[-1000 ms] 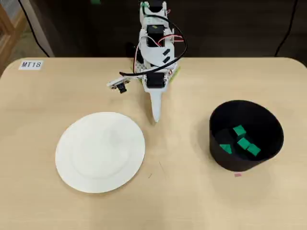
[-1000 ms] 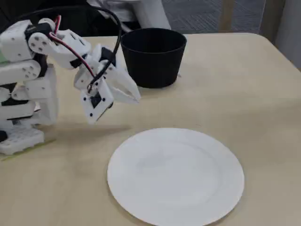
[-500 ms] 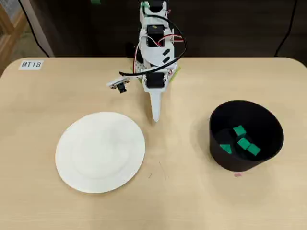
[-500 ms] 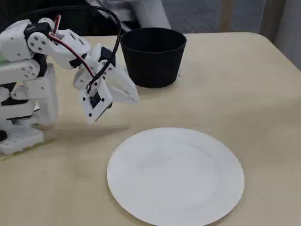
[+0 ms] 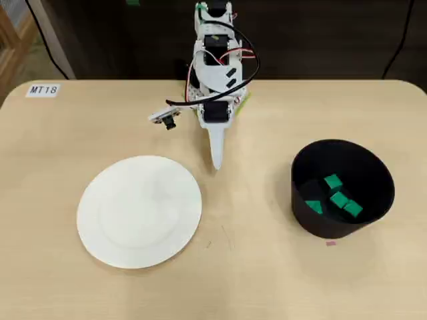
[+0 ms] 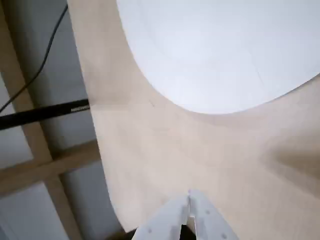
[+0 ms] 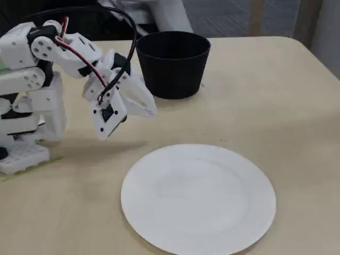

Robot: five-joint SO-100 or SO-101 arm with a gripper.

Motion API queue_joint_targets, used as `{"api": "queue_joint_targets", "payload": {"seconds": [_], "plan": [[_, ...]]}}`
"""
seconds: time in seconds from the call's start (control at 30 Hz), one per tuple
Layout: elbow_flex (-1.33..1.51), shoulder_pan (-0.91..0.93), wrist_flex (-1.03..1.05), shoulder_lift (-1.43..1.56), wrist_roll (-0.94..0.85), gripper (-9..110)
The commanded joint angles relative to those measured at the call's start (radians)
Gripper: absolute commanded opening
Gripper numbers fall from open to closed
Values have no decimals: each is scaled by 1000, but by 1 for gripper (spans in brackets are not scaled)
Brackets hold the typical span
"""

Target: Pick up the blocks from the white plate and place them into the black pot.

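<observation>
Several green blocks (image 5: 339, 199) lie inside the black pot (image 5: 303, 170) at the right of the overhead view; in the fixed view the pot (image 7: 172, 66) hides them. The white plate (image 5: 139, 211) (image 7: 199, 196) (image 6: 220, 50) is bare. My gripper (image 5: 216, 165) (image 7: 153, 111) (image 6: 190, 194) is shut with nothing in it, hanging above the table between plate and pot, just past the plate's upper right rim in the overhead view. The arm is folded back near its base.
A label reading MT18 (image 5: 43, 90) is stuck at the table's far left corner. A small black-and-white part (image 5: 165, 118) juts from the arm's side nearer the plate. A tiny pink mark (image 5: 330, 243) lies below the pot. The table's rounded edge shows in the wrist view.
</observation>
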Motion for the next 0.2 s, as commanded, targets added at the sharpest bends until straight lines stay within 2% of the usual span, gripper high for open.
{"api": "queue_joint_targets", "payload": {"seconds": [0.0, 0.17], "plan": [[0, -5, -11, 5, -2, -2], [0, -5, -11, 5, -2, -2]]}}
